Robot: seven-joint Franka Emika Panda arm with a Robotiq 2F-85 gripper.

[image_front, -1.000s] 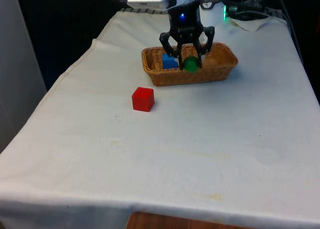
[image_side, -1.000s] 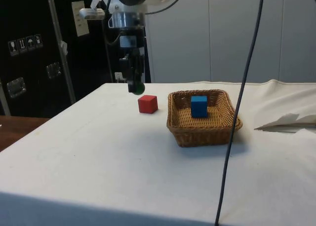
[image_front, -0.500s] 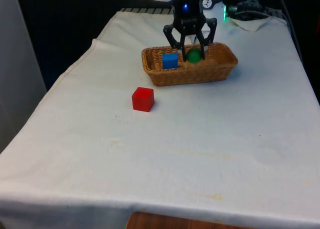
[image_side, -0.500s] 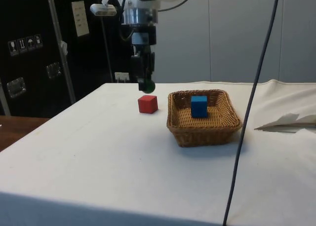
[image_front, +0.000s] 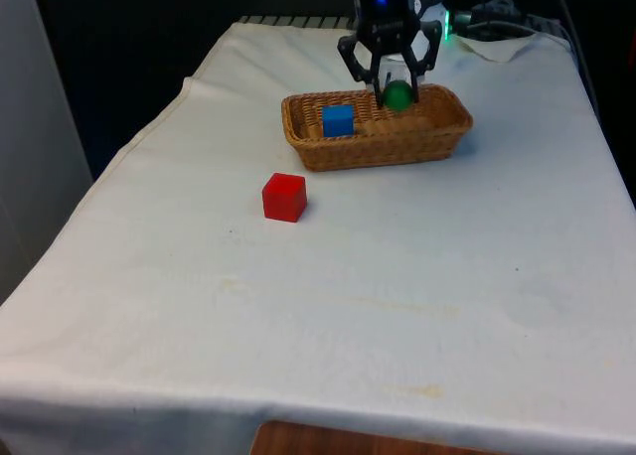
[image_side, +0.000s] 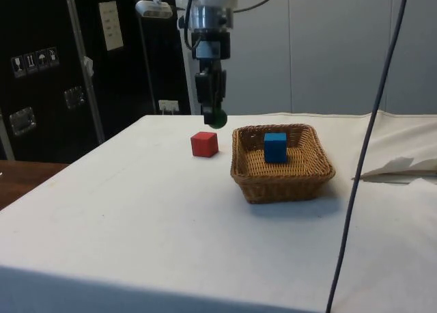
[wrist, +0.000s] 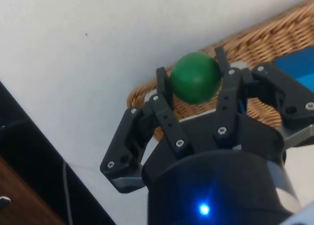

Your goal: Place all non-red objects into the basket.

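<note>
While the hand is pinched on the green ball, that ball is held in the air near the wicker basket; from the side view it hangs just outside the rim nearest the red cube, not over the hollow. If released from this spot, the ball could be dropped onto the worktop and roll off. A blue cube is held inside the basket. The red cube is left on the worktop, near the basket.
</note>
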